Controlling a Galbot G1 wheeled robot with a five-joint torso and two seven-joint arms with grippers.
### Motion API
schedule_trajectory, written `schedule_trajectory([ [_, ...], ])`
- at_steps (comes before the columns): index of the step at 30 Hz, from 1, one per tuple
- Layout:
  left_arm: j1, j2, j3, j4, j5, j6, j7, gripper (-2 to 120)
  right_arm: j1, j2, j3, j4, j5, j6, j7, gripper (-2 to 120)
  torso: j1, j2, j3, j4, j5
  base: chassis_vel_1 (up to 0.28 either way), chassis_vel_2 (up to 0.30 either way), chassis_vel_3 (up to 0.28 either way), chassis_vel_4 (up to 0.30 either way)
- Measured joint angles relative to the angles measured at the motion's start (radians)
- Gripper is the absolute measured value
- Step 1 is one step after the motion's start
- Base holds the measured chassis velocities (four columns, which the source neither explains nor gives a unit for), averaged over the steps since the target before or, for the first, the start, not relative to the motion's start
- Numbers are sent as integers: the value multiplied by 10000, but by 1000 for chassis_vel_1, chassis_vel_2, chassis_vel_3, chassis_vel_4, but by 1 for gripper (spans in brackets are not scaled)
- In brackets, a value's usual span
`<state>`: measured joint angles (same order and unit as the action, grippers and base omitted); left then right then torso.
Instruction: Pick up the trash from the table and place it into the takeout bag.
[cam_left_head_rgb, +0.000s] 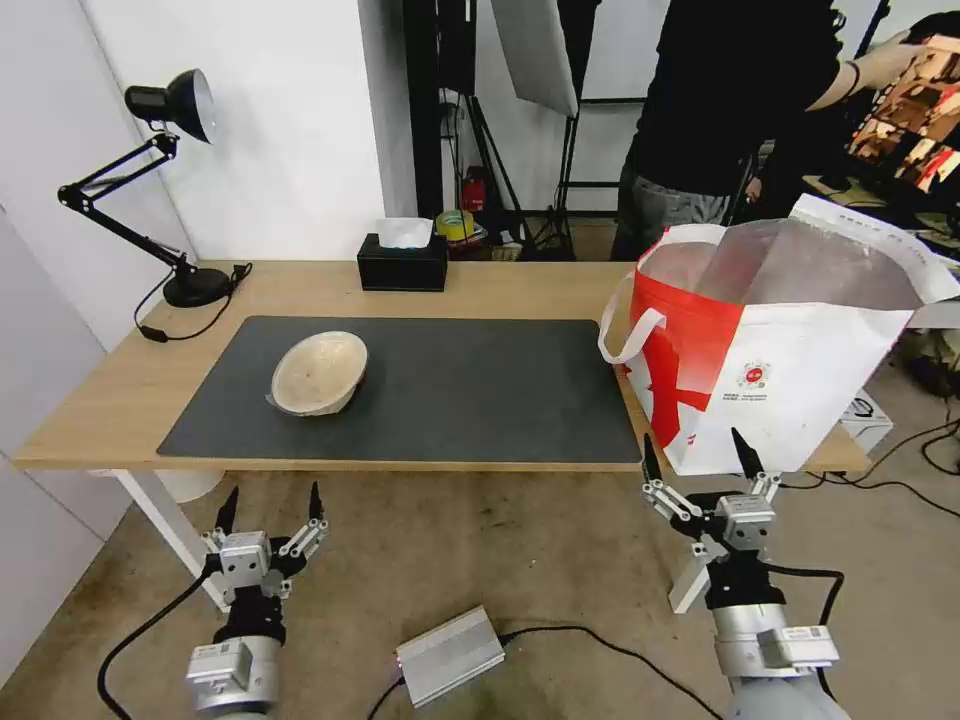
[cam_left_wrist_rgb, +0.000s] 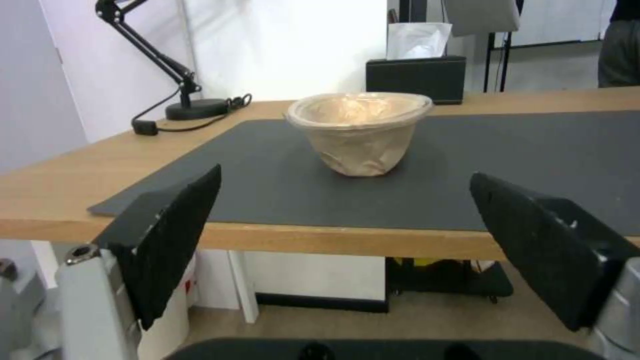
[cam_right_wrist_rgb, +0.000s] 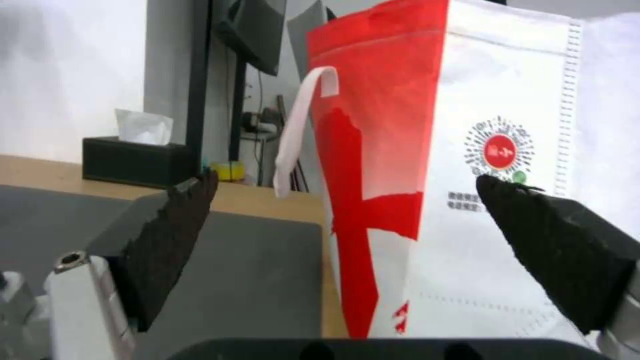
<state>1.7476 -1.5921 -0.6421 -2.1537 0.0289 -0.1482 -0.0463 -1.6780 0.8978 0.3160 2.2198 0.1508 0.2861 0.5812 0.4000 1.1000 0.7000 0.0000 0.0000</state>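
From the head, you see a smooth wood surface (cam_left_head_rgb: 120, 400) with a flat grey mat (cam_left_head_rgb: 460, 390); the round beige bowl (cam_left_head_rgb: 318, 373) stands upright there. The shiny red-and-white bag (cam_left_head_rgb: 790, 370) stands at its right end.

Your left wrist shows the left claw (cam_left_wrist_rgb: 343, 215) spread wide, short of the crinkly bowl.

Your right wrist shows the right claw (cam_right_wrist_rgb: 347, 225) apart, near the bag.

- Left tool (cam_left_head_rgb: 270, 508) sits low, in front of the desk's near edge, on the robot's left, fingers pointing level and forward.
- Its two black fingers (cam_left_wrist_rgb: 175, 240) are spread wide apart, nothing between them.
- Left wrist and forearm run straight back toward the robot, a black cable looping off the side.
- Right tool (cam_left_head_rgb: 698, 458) is held a bit higher, on the robot's right, right at the desk's front edge.
- Its fingers (cam_right_wrist_rgb: 167, 245) are also spread wide, gripping nothing.
- Right forearm runs back toward the robot.
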Motion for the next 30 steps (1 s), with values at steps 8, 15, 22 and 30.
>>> schedule_trajectory([
  [8, -3, -1, -22, 15, -6, 7, 0, 100, -341, 43, -209, -9, -28, 265, 199, 97, 0, 0, -1, 0, 0, 0, 0, 0, 0],
  [15, 0, -3, -27, -2, -7, 10, 0, 100, -580, 125, -400, -126, -190, 485, 388, 97, 0, -1, 0, 0, 0, 0, 0, 0, 0],
  [22, -2, -3, -27, -9, -10, 16, -4, 100, -657, 248, -593, -307, -318, 634, 487, 96, 0, 0, -1, 0, 0, 0, 0, 0, 0],
  [30, 19, -3, -26, -4, -15, 16, -7, 100, -683, 360, -803, -535, -353, 668, 572, 95, 0, -1, 0, 0, 0, 0, 0, 0, 0],
])
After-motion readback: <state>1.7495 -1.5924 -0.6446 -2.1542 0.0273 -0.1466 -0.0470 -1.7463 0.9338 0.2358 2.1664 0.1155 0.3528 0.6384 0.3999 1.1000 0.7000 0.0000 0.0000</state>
